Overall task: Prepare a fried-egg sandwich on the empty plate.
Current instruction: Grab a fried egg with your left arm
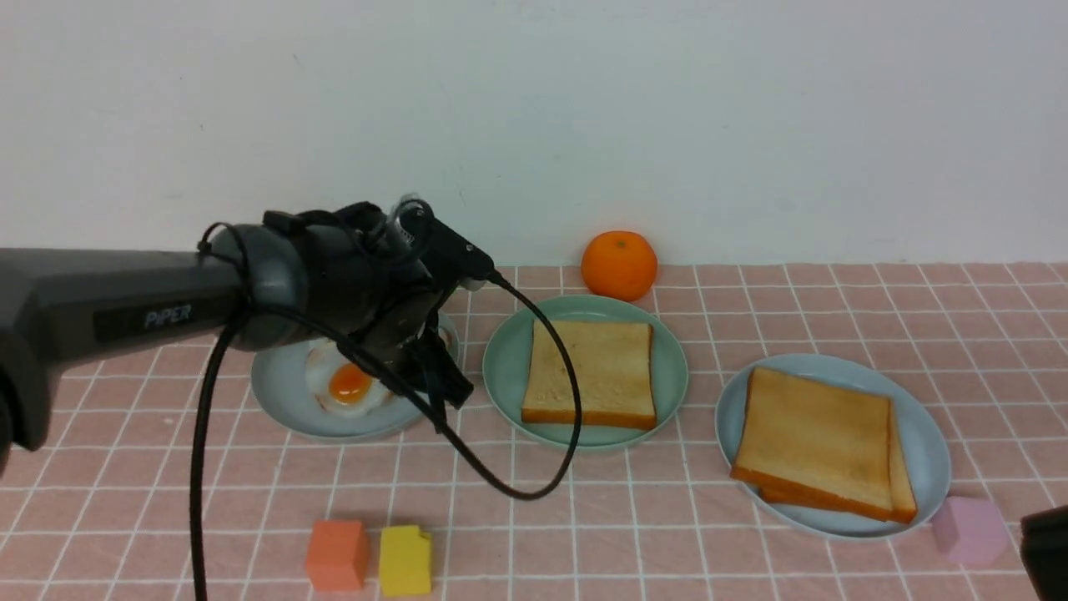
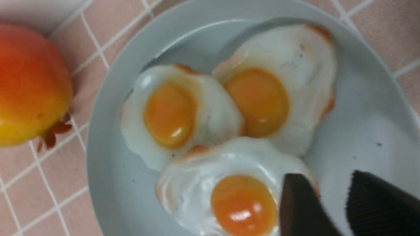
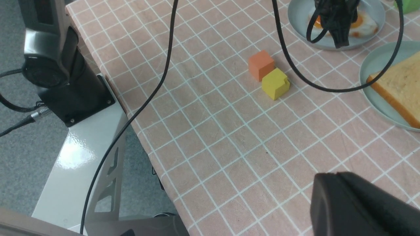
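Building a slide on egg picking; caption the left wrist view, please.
Left gripper, jaws apart, over the edge of one fried egg among three on a grey-blue plate, orange-yellow fruit alongside.

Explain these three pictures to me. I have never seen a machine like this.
It is a robot with two arms ending in grippers. The wide picture looks forward from between the arms; the other two come from cameras on each wrist. On the pink cloth stand a grey plate of fried eggs, a green plate bearing one toast slice, another plate with two toast slices, an orange and blocks. The left gripper hangs open over the eggs, holding nothing. The right gripper sits aside, empty.
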